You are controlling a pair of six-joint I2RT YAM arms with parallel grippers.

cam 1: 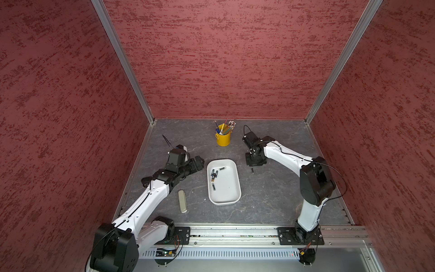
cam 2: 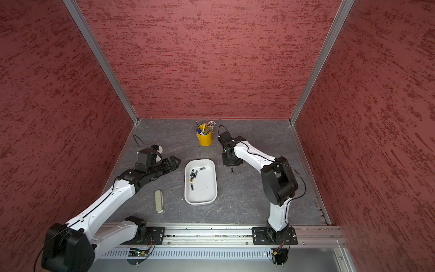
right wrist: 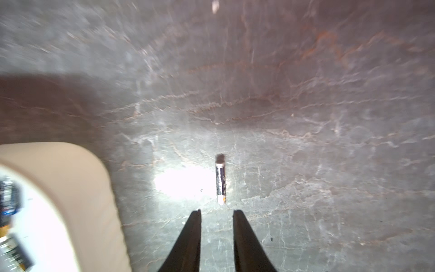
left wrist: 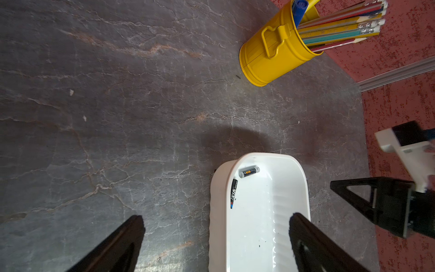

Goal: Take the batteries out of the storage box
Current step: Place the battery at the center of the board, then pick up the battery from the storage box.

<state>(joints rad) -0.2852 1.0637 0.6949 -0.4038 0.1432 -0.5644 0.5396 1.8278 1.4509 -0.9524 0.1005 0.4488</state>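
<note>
Right fingers (right wrist: 191, 235) narrowly parted, empty. One battery (right wrist: 220, 182) lies on table (right wrist: 306, 164) just past their tips, long axis in line with them, outside storage box (cam 1: 231, 195). Left fingers (left wrist: 306, 240) spread wide at box's far corner, nearer the batteries (cam 1: 213, 175) inside, which mostly lie lengthwise along box; likely left arm's pick.

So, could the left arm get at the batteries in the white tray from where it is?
Probably yes: its end effector is open right beside the tray, the batteries lie near that side, and nothing covers them.
</note>
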